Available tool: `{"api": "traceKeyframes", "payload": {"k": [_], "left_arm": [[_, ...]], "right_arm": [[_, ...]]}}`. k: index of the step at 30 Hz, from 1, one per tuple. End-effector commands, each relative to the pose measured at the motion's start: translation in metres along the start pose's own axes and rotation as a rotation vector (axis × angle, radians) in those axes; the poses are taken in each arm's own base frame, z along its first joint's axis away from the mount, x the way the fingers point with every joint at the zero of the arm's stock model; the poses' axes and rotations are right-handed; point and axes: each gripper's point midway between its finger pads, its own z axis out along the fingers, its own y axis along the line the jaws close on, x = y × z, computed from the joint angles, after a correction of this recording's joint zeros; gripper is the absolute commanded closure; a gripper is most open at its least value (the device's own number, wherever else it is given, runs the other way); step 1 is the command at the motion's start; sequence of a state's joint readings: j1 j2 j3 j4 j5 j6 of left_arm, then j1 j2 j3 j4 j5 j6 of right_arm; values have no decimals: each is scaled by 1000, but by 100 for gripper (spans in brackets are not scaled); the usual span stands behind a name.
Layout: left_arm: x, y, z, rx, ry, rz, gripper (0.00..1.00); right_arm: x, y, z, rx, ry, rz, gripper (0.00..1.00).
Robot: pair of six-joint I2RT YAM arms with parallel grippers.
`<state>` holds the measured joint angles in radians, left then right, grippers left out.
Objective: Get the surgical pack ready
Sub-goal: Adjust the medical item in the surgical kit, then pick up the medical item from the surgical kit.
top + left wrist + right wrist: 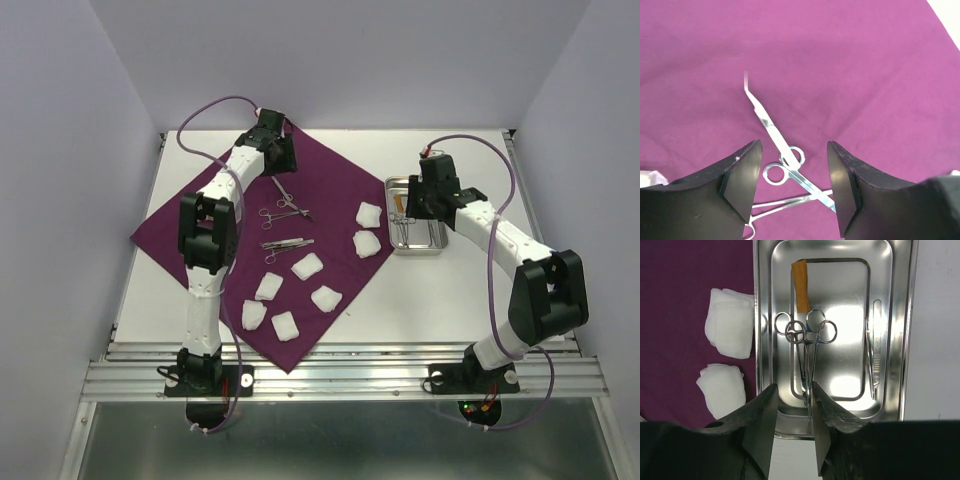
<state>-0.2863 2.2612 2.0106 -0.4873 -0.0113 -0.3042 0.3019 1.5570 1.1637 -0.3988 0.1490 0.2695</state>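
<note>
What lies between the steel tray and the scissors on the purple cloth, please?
Two white gauze pads lie there, at the edge of the cloth beside the tray; the top view shows it.

forceps point(807, 347) tips: partly hidden by left gripper | lower clamp point(785, 204): handle cut off at bottom edge, left wrist view

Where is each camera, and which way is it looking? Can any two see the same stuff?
Top camera: above and behind the arms, looking down at the table; the left arm and right arm show.
Left wrist camera: on the left arm, looking down at a scissor-like tool on the purple cloth; the left hand shows, open.
Right wrist camera: on the right arm, looking down into the steel tray at forceps; the right hand shows.
Shared: top and right wrist cameras both see the tray and two gauze pads.
</note>
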Motion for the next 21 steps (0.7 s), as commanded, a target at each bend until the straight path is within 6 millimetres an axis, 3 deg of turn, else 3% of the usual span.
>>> {"api": "traceKeyframes", "payload": {"k": [1, 10, 21], "left_arm": [[-6, 17, -5, -106, -37, -62, 32], [8, 33, 15, -195, -29, -118, 32], [29, 32, 44, -210, 22, -124, 49]], "right_arm": [[-17, 9, -12, -22, -48, 0, 61], [-19, 10, -11, -25, -42, -15, 61], [-16, 15, -7, -44, -16, -18, 61]]}}
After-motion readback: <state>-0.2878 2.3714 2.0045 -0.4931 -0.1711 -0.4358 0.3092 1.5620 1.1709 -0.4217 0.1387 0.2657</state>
